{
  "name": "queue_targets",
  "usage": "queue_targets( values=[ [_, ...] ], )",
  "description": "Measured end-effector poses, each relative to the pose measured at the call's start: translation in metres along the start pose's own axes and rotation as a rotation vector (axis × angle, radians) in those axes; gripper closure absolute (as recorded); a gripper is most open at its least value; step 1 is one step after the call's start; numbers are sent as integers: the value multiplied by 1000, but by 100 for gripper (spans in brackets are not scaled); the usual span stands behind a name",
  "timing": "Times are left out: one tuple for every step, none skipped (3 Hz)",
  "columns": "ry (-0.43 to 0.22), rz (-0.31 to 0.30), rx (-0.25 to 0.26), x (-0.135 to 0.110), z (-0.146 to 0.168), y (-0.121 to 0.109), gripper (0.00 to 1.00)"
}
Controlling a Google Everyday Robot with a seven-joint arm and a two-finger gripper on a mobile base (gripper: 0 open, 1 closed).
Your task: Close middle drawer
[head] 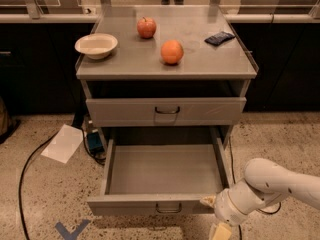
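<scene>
A: Looking for the middle drawer (165,171).

B: Pulled far out of the grey cabinet (165,86), just below the shut upper drawer front (125,111). Small dark handle (168,208) at the centre of its flat front, facing the camera.

A: And the pincer (214,216)?

B: Low on the right, at the end of a white arm (280,181) stretched in from the right edge. Spread open, with two cream fingertips (208,200) well apart and gripping nothing. Upper tip at the right end of the drawer's front, touching or just short of it; hard to tell which. Lower tip cut by the bottom edge.

A: Anything on the top surface (200,66)?

B: Pale bowl (96,45) at the left, red apple (146,27) toward the back, orange (172,52) near the middle, dark blue packet (219,38) at the back right. All well apart.

A: Down on the floor?

B: White sheet of paper (62,144) left of the cabinet, black cable (21,184) curving past it, blue tape mark (70,230) at the lower left.
</scene>
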State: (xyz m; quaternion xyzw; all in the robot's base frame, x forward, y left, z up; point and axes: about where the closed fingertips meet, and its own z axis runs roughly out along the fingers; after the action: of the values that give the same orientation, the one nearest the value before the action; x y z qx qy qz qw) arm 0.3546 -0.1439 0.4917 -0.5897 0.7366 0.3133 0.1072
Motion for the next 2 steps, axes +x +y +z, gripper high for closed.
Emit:
queue_targets(
  values=[
    [-24, 8, -25, 20, 20, 3, 0],
    [-24, 8, -25, 20, 20, 3, 0]
  ],
)
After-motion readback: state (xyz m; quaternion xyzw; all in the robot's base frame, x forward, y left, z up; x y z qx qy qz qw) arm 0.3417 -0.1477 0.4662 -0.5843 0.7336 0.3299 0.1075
